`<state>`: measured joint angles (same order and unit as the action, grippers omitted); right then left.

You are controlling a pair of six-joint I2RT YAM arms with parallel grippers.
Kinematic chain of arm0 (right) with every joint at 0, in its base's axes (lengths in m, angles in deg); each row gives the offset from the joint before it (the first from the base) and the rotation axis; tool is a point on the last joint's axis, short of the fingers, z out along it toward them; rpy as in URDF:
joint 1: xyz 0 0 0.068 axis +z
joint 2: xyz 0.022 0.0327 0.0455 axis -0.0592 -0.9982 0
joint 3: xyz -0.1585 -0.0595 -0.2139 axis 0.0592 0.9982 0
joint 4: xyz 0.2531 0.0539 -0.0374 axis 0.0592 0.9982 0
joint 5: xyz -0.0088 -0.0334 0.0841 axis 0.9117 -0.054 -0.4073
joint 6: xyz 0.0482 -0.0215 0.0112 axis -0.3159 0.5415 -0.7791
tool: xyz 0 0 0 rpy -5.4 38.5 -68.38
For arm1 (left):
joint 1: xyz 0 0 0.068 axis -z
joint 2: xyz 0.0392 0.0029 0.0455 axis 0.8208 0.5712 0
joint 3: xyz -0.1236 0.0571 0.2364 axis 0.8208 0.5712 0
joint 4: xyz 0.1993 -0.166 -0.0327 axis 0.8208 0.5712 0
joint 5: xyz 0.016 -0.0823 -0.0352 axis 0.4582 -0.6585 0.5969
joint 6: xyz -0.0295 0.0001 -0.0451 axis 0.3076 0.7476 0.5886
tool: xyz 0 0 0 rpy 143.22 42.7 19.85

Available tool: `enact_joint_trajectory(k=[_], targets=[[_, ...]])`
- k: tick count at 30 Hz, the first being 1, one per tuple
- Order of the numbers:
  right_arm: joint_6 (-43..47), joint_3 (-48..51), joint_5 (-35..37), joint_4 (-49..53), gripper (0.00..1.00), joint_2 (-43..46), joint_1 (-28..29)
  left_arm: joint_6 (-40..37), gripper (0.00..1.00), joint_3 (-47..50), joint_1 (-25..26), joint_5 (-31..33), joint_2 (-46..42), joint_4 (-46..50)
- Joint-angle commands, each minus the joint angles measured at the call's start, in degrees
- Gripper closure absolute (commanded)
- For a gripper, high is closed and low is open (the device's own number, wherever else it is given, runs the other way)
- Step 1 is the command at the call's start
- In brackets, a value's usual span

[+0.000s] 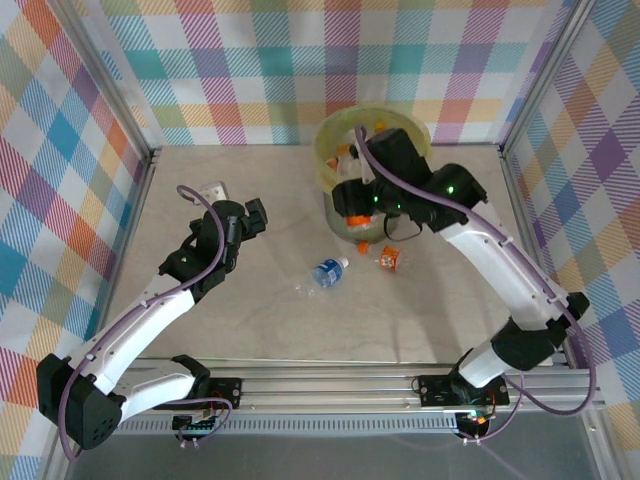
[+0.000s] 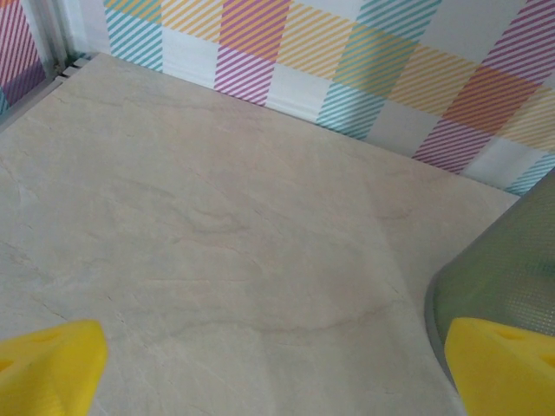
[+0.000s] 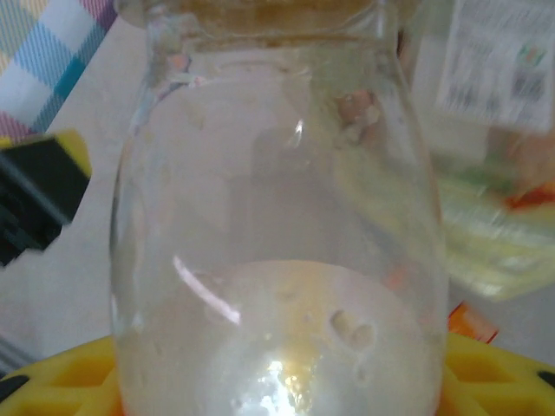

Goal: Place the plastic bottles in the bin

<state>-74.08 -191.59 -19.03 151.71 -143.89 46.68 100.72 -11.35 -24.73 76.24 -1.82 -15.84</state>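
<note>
My right gripper [image 1: 357, 213] clasps a clear, rounded bottle [image 3: 277, 217] (orange-brown band at its far end) over the rim of the bin [image 1: 328, 150]. The left gripper [image 1: 254, 213] hangs agape, and a blue-labelled bottle [image 1: 328, 271] lies on the table [image 1: 250, 320] nearby.

Left wrist view: left gripper [image 2: 276, 371] open wide, yellow fingertips [image 2: 48, 364] at the lower left and lower right corners, nothing between them. Below: bare beige table [image 2: 217, 217], faint marbled veining. Lower right: grey-green textured wall of the bin [image 2: 507, 269], just beside the right-hand fingertip; contact cannot be told. Far edge: checked wall [image 2: 347, 61]; metal frame post [image 2: 43, 30] at upper left.
</note>
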Motion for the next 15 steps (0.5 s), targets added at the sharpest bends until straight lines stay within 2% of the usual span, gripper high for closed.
enact_joint_trajectory(k=[1, 8, 15], targets=[[9.19, -6.68, 0.31, 3.09, 0.66, -4.39, -3.67, 0.76, 0.00, -0.12, -0.73, -1.22, -1.32, -0.85], [17.46, -16.35, -0.61, 1.53, 0.65, -11.14, -9.69, 0.68, 0.00, -0.16, -0.75, -2.62, -1.58, 1.01], [20.46, -21.95, -2.66, 1.51, 0.65, -17.25, -16.33, 0.98, 0.00, -0.33, -0.78, -3.80, -1.34, 1.11]])
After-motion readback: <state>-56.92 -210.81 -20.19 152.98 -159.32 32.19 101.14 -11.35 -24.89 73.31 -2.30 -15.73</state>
